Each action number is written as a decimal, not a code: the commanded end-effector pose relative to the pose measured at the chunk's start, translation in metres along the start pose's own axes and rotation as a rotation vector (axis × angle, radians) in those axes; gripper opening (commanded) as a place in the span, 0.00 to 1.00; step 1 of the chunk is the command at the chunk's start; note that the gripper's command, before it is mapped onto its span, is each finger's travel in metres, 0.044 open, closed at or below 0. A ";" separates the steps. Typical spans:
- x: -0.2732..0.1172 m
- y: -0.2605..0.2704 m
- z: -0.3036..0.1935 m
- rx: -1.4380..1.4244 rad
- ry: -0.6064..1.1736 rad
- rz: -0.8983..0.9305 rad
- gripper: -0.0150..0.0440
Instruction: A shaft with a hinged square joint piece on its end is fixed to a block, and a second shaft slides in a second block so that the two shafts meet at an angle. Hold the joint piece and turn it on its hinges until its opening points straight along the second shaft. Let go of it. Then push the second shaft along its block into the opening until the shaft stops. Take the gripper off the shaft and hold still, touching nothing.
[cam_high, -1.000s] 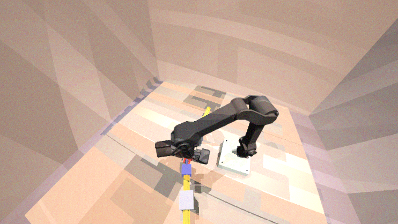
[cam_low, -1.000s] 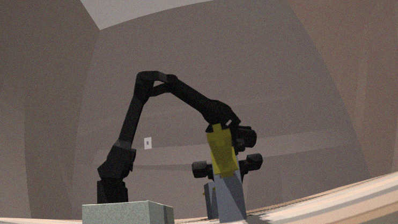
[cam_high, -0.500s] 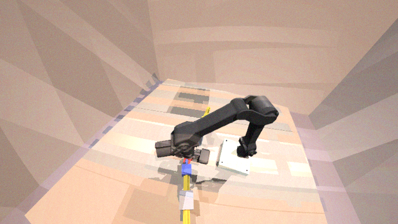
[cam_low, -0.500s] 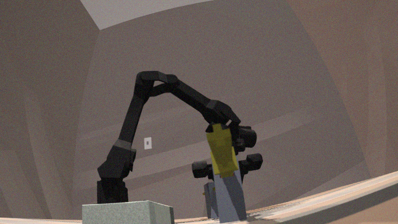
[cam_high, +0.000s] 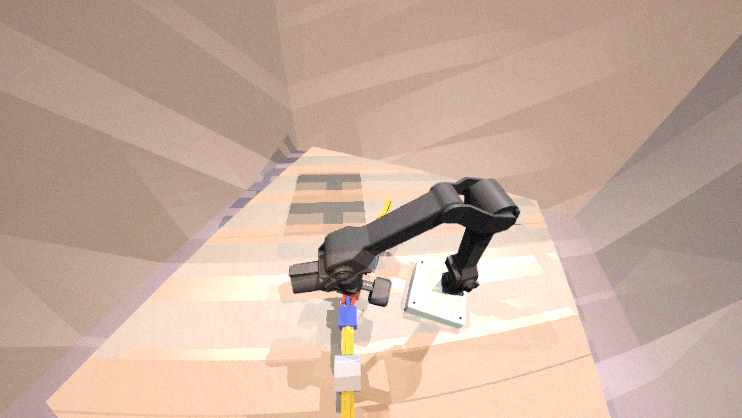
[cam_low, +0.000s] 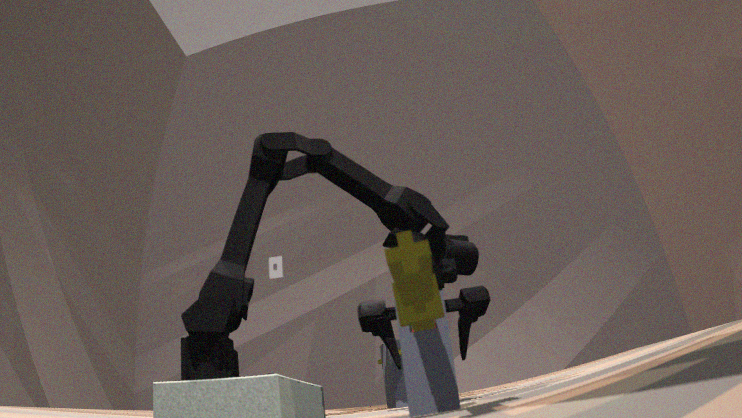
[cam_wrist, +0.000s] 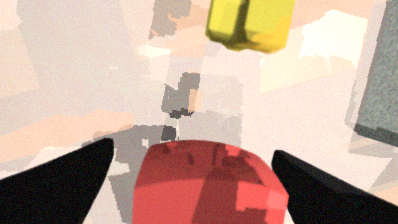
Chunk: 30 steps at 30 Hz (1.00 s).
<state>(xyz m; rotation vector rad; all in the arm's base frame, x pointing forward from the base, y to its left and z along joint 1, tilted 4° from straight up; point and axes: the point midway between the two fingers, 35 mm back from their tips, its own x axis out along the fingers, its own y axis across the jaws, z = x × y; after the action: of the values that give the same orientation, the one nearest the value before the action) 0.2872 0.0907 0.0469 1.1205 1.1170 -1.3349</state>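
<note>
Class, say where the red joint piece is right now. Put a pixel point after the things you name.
In the wrist view, the red joint piece (cam_high: 355, 299) (cam_wrist: 210, 187) sits at the bottom centre, between the open gripper's (cam_wrist: 193, 146) two black fingers, below the yellow shaft end (cam_wrist: 250, 25).

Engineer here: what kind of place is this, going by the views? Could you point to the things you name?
Probably an indoor robot test cell: plain walls with a small white wall plate (cam_low: 275, 266), an arm (cam_high: 402, 220) (cam_low: 358, 179) bolted to a slab (cam_high: 433, 306) (cam_low: 218, 397), and yellow shafts (cam_high: 347, 340) (cam_low: 415, 285) (cam_wrist: 250, 25) on blocks.
</note>
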 end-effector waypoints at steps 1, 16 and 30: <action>0.000 0.000 0.000 0.000 0.000 0.000 1.00; -0.013 -0.001 0.006 0.010 0.282 -0.013 1.00; -0.027 0.000 0.011 0.007 0.461 0.020 1.00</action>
<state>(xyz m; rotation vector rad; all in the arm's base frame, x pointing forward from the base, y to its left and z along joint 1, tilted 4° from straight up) 0.2886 0.0837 0.0746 1.4842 1.4175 -1.1013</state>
